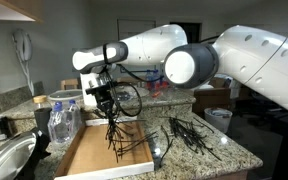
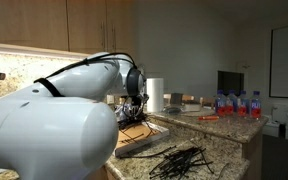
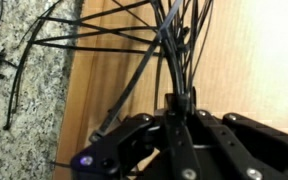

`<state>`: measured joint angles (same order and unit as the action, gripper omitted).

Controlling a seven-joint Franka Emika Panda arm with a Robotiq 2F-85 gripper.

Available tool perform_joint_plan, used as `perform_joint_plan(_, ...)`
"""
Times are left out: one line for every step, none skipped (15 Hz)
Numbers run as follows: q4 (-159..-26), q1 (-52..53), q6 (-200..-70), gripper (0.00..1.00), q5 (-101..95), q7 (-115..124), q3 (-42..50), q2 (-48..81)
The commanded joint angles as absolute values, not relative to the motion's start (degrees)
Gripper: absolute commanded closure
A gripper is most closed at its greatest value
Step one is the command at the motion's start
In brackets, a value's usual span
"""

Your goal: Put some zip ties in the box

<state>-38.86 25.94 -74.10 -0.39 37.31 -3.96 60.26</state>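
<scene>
Granite counter (image 1: pixel 236 155): clear plastic bottle (image 1: pixel 62 120) stands on its end, steel bowl (image 1: pixel 9 160) just beside that, wall phone (image 1: pixel 22 50) hanging above the same end. In an exterior view, a paper towel roll (image 2: pixel 155 95) stands upright on the counter, a row of red-labelled bottles (image 2: pixel 239 103) sits on its far stretch, and wood cabinets (image 2: pixel 74 25) hang above it.
</scene>
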Motion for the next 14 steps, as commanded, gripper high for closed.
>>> perform_joint_plan(-29.9,26.6,-70.9,0.92,2.1,41.3,-4.1,65.9)
perform_joint_plan(-28.0,26.5,-70.3,0.92,2.7,42.0,-4.3,67.2)
perform_joint_plan(-26.5,26.5,-69.9,0.92,3.3,42.7,-4.5,68.2)
perform_joint_plan(-24.9,26.4,-69.5,0.92,3.9,43.3,-4.6,69.2)
perform_joint_plan(-23.5,26.3,-69.1,0.86,4.6,43.7,-4.9,70.0)
perform_joint_plan(-22.4,26.3,-68.8,0.66,5.2,43.8,-5.1,70.7)
perform_joint_plan(-21.4,26.5,-68.2,0.61,5.6,43.6,-5.3,71.2)
perform_joint_plan(-20.4,26.7,-68.1,0.54,6.0,43.8,-5.5,71.8)
perform_joint_plan(-19.5,26.9,-67.7,0.49,6.4,43.7,-5.7,72.2)
perform_joint_plan(-25.2,26.8,-70.7,0.42,6.6,43.8,-6.1,69.0)
perform_joint_plan(-24.8,26.9,-70.7,0.36,6.8,44.0,-6.4,69.1)
perform_joint_plan(-24.6,26.6,-70.7,0.29,7.5,44.5,-7.0,69.2)
perform_joint_plan(-24.7,26.2,-70.4,0.23,8.8,45.9,-7.9,69.3)
perform_joint_plan(-24.5,25.9,-70.5,0.17,10.1,46.8,-8.7,69.8)
